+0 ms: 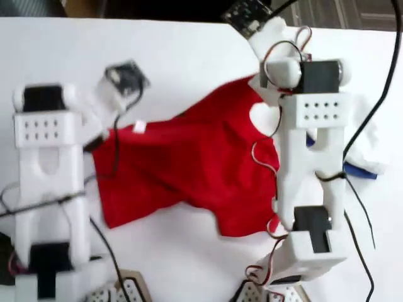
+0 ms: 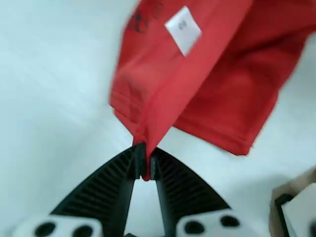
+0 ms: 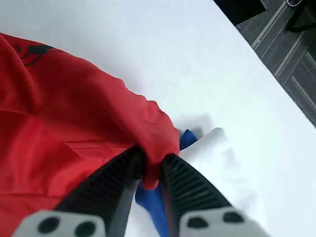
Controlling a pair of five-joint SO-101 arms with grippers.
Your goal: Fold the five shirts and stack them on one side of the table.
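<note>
Red shirt (image 1: 189,163) lies mid-surface (image 1: 189,56), long axis running across from left arm to right arm. Left claw (image 2: 142,165) clamped on edge fold near white label (image 2: 182,29). Right claw (image 3: 153,173) clamped on opposite edge, just beside blue cloth (image 3: 148,197) and white cloth (image 3: 217,148). Label end points toward left claw. Coming fold likely turns on that cross axis.

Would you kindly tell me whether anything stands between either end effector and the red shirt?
Nothing visible does: the left end effector and the right end effector each pinch an edge of the red shirt.
</note>
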